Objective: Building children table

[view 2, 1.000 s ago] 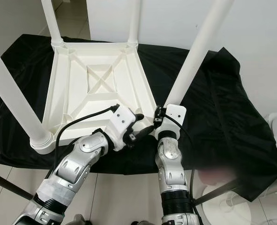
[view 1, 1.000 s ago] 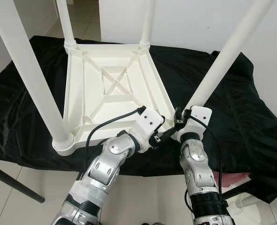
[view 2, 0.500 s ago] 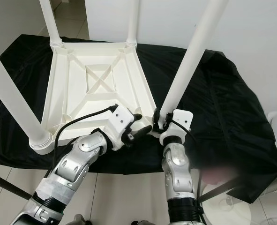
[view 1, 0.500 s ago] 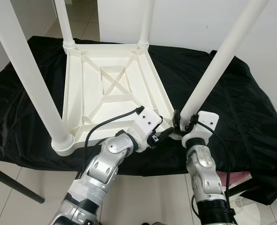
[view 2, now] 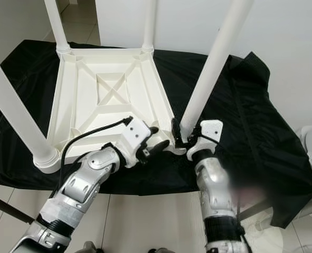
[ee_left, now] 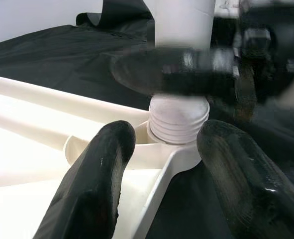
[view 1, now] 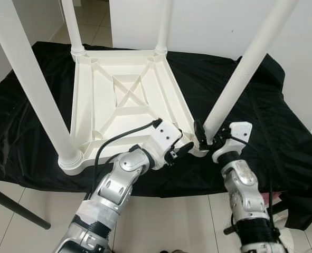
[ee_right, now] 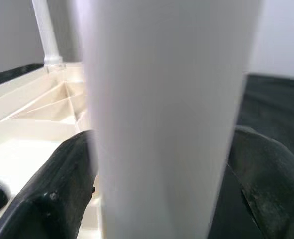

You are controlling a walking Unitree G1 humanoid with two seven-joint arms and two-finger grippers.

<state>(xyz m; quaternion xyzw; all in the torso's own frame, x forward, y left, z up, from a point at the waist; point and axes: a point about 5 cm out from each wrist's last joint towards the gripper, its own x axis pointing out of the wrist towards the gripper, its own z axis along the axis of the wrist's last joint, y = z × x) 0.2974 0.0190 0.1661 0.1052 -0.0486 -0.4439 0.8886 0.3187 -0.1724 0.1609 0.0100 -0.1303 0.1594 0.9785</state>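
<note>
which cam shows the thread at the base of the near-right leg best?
Left wrist view: the ribbed thread sits sharp at the corner socket, framed by the open left gripper. The eye views show the right gripper clamped on the near-right leg, hiding the joint. The right wrist view shows blurred leg between its fingers.

We see a black cloth [view 1: 261, 110] draped over the whole work surface, wrinkled and hanging past its near edge. Behind it stands a plain white wall [view 1: 219, 21]. Pale tiled floor [view 1: 34, 216] shows below, and again through an opening at far left. A dark slanted bar [view 1: 18, 208] crosses the near-left corner.
</note>
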